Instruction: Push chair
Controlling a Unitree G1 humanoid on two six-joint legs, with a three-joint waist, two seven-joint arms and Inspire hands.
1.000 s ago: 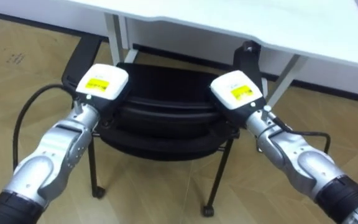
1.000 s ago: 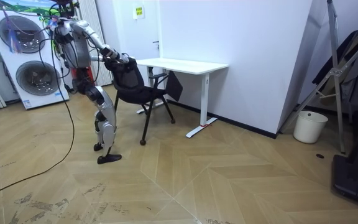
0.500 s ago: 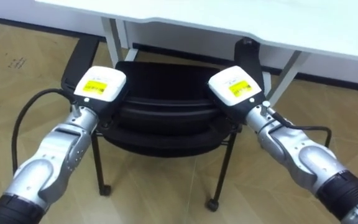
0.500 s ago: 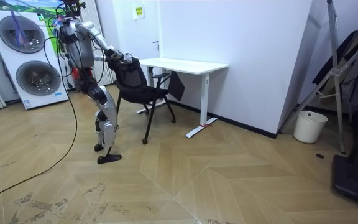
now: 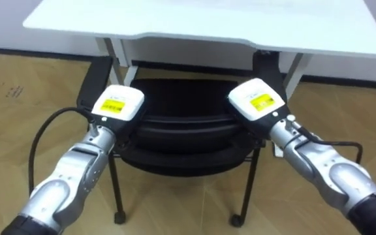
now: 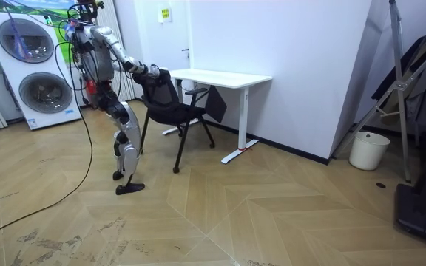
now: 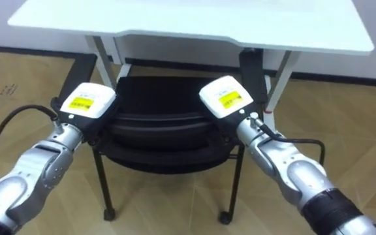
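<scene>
A black chair (image 5: 178,124) on thin metal legs stands in front of me, its seat partly under the white table (image 5: 207,19). My left hand (image 5: 118,104) lies on the left end of the backrest and my right hand (image 5: 260,101) on the right end. I see the backs of both hands; their fingers are hidden over the backrest. In the room view I stand at the room view's left, arms stretched out to the chair (image 6: 172,107) at the table (image 6: 217,76).
The table's white legs (image 5: 113,49) flank the chair on either side. Two stacked washing machines (image 6: 32,74) stand behind me. A white bin (image 6: 366,150) and a metal rack (image 6: 405,89) stand far off at the room view's right. Wood floor lies all around.
The chair has slid forward, further under the table, with both hands still on its backrest. My upper body has moved forward too, and the eye view has shifted towards the table.
</scene>
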